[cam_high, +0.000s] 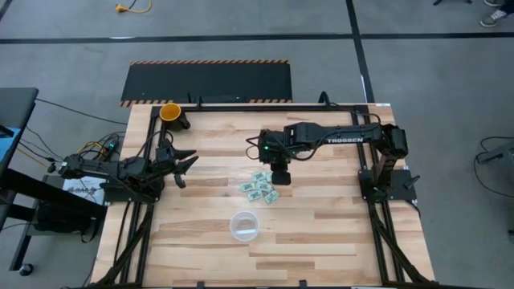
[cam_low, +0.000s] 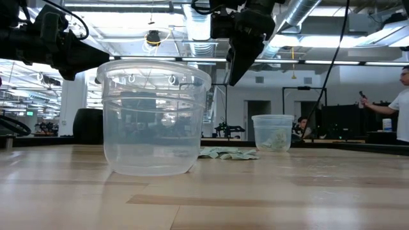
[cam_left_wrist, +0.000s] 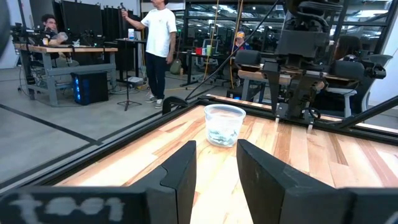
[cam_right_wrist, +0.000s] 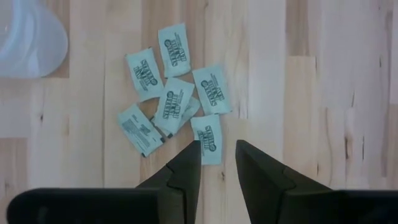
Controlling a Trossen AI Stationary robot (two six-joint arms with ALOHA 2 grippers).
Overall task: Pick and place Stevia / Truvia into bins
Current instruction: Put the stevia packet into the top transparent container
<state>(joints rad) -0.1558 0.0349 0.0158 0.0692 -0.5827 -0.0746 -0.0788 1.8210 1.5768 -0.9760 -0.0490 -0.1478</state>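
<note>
From above, the right gripper is hanging over the pale wooden table, just beside a loose cluster of small green-and-white paper sweetener packets. White lettering reading TROSSEN is showing on the right arm. A round clear plastic cup is standing nearer the front edge, apart from the packets, and a black mug with an orange-yellow inside is sitting at the far left corner. The left gripper is waiting at the table's left side.

At table height, the clear cup is filling the foreground, the packets are lying flat behind it, and a second clear plastic cup is standing beyond them with something pale green inside.

The left wrist camera is showing the left gripper with a narrow gap between its fingers, gripping nothing, and that second cup ahead.

The right wrist camera is looking down on seven packets; their large dark printing can't be read for certain. The right gripper is standing narrowly parted and empty, one packet showing at its tips.
</note>
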